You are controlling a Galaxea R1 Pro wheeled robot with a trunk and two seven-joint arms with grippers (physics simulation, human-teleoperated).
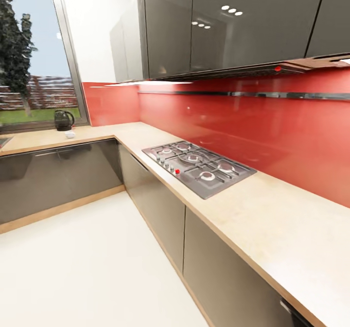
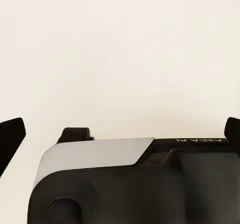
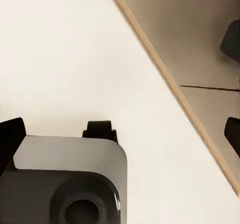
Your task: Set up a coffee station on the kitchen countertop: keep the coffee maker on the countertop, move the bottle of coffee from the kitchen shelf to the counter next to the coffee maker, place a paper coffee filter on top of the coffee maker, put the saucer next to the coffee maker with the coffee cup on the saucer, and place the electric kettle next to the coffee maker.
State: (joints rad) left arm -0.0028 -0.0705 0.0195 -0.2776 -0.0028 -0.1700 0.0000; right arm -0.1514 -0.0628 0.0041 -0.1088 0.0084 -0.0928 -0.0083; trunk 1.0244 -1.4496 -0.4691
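Kitchen corner, head view: an L-shaped beige counter point(image 1: 272, 220) runs above grey cabinet fronts, backed by a red wall panel, with a gas hob point(image 1: 198, 165) set into its near run. A thin dark kitchen shelf point(image 1: 253, 94) crosses the red panel; nothing on it can be made out here. At the far end, beneath the window point(image 1: 34, 74), stands the electric kettle point(image 1: 63, 120), and just before it lies a small white item point(image 1: 70, 134), probably the coffee cup or saucer, too small to tell.

Left claw point(image 2: 120, 134) and right claw point(image 3: 120, 129), wrist views: each shows dark fingertips point(image 2: 11, 134) point(image 3: 11, 136) at opposite picture edges, spread wide and holding nothing, above pale floor and the robot's base.

Step in hand, by judgement: transit, with no object grasped. The next move calls for driving toward the window end until the kettle and white item come within reach.
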